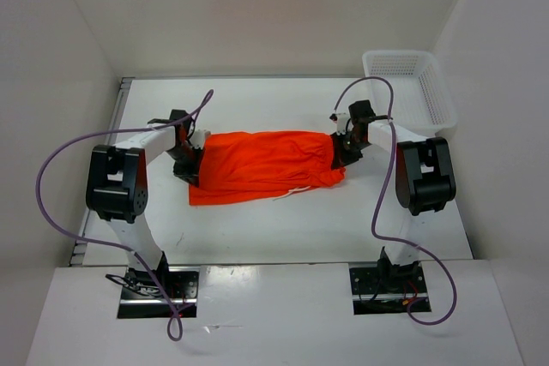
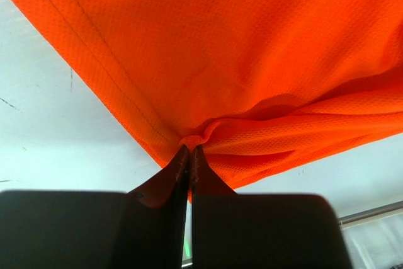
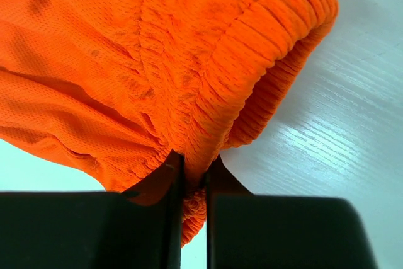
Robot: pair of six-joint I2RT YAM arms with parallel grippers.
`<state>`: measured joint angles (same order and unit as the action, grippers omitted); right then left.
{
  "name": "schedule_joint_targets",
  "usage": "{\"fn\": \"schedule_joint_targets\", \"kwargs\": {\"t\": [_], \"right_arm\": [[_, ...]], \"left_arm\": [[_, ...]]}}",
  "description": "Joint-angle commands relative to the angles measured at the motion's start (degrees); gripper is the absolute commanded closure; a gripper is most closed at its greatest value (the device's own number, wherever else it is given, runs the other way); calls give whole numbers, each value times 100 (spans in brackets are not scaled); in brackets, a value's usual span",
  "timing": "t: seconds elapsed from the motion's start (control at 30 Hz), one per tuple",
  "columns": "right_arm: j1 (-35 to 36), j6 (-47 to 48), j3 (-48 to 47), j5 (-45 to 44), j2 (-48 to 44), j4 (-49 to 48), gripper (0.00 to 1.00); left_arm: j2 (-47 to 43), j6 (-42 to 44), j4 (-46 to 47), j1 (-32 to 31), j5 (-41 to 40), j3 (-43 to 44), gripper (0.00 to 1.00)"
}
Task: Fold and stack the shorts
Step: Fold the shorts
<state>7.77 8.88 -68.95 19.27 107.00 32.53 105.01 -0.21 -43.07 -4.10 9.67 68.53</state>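
Gripping shorts (image 1: 266,165) for folding, with left gripper (image 2: 190,152) clamped on 9 o'clock hem (image 2: 94,70) and right gripper (image 3: 195,159) on 3 o'clock waistband (image 3: 264,48); likely needs left gripper opened next.

We reach our left arm (image 1: 120,182) and right arm (image 1: 425,173) forward, elbows bent inward, wrists low. Left jaws pinch the shorts (image 1: 266,165) at a hem corner; right jaws clamp the waistband between them.
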Motion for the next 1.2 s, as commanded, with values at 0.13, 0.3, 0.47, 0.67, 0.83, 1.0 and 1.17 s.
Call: {"fn": "schedule_joint_targets", "kwargs": {"t": [0.13, 0.3, 0.47, 0.67, 0.83, 1.0, 1.17], "right_arm": [[-21, -10, -13, -283, -47, -256, 100], [-21, -71, -13, -283, -100, -309, 100], [-21, -71, -66, -336, -100, -309, 100], [-21, -71, -66, -336, -100, -309, 100], [-21, -19, -14, -336, -153, -309, 100], [-21, -18, -13, -389, -206, -309, 89], [-21, -18, -13, -441, -311, -362, 65]], "left_arm": [[-736, 21, -658, -3, 140, 143, 100], [-1131, 21, -993, -3, 140, -24, 100], [-1299, 21, -1204, -108, 140, -235, 96], [-1167, 21, -1546, -644, -88, -771, 75], [-1290, 21, -1485, -645, -833, -842, 55], [-1237, 21, -1213, -382, -958, -228, 42], [-685, 21, -844, 137, -318, 414, 42]]}}
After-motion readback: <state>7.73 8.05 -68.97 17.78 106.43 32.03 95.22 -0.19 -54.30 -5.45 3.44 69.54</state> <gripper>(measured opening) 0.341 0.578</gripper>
